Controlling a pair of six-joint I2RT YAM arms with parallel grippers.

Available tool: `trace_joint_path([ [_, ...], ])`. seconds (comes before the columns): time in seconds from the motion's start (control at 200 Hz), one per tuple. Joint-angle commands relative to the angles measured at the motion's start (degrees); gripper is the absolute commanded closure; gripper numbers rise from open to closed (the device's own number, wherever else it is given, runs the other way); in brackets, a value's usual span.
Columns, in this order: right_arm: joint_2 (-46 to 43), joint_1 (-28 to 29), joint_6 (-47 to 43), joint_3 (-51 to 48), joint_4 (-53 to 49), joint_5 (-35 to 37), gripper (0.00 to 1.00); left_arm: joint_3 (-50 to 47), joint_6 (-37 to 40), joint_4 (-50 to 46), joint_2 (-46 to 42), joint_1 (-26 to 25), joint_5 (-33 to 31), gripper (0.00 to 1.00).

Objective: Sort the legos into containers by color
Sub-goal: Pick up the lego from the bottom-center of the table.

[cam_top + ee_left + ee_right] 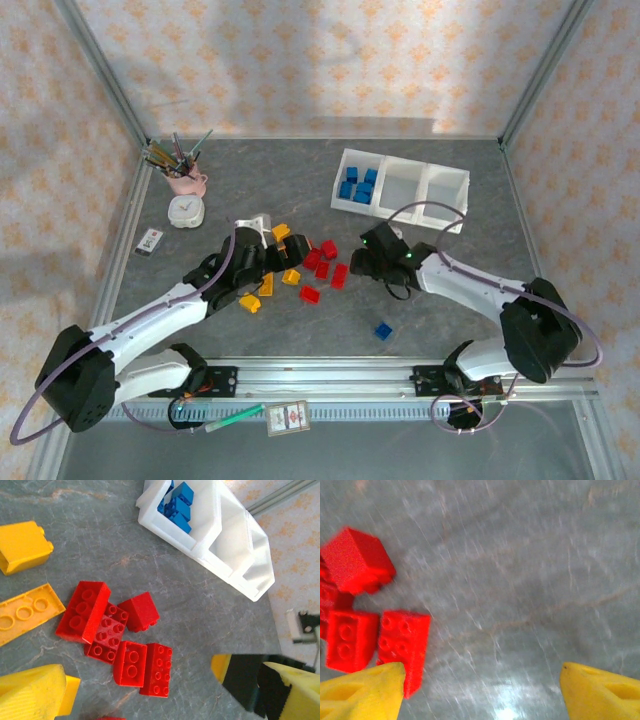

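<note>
Grey marbled table (pixel 450 300) carried a white three-part tray (pixel 400 160) at the far right. Red bricks (pixel 322 268) lay clustered at centre, some touching; yellow bricks (pixel 266 286) were scattered just left of them. One blue brick (pixel 383 331) sat alone nearer the front. Far left: pink cup (pixel 184 183), round white dial (pixel 184 211) beside it, small white item (pixel 150 241) nearby.

Legos (pixel 82 611) glossy smooth plastic; tray (pixel 207 535) white opaque plastic, satin; table (pixel 200 615) matt grey marbled surface.
</note>
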Motion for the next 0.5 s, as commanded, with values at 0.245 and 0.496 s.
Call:
trace_joint_path([
  [0.245, -6.2, 7.6, 17.8, -9.3, -8.4, 4.9, 0.18, -2.4, -4.0, 0.7, -1.2, -3.5, -3.2, 0.01],
  [0.496, -8.1, 15.6, 28.5, -12.1, -12.7, 4.9, 0.2, -3.2, -4.9, 0.6, -0.1, -4.8, -2.5, 0.01],
])
